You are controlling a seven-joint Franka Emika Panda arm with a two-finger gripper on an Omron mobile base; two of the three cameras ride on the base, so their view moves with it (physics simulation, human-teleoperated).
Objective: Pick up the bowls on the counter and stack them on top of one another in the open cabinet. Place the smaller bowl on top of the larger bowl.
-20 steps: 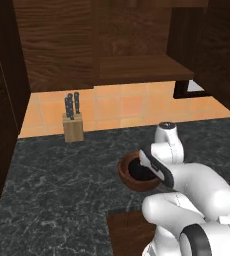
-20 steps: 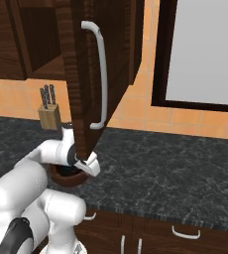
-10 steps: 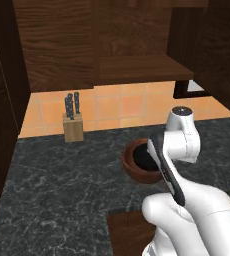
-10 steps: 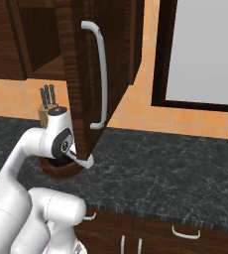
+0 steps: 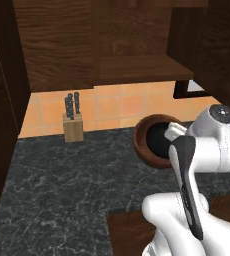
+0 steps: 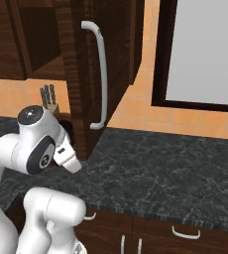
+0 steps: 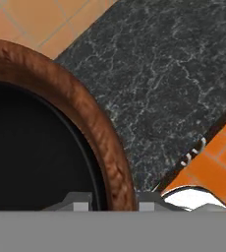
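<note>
Wood frames the far left of our left base view, where the knife block (image 5: 73, 125) stands against the orange tiles at the back of the counter (image 5: 62, 185). Moving right, the shelf board of the cabinet (image 5: 137, 67) hangs bare above. Below and right of it the larger bowl (image 5: 146, 145) appears lifted and tipped toward us, its dark inside showing, and the white hand covers its right side. Whether the black inside is the smaller bowl (image 7: 31, 162) already nested there, or just shadow, we cannot settle; in the hand view a glossy black surface lies inside the thick brown rim.

In that hand view the rim runs down between the two finger tips, one inside the bowl and one outside, so we judge the gripper (image 7: 107, 202) to be clamped on the rim of the larger bowl.

We take the step in hand to be carrying the bowl up to the shelf. To do it well we should level the bowl first, since a rim pinch lets a deep bowl swing. We should rise clear of the shelf edge, then move inward and set it flat. The open door (image 6: 93, 74) at the right needs a wide berth.
</note>
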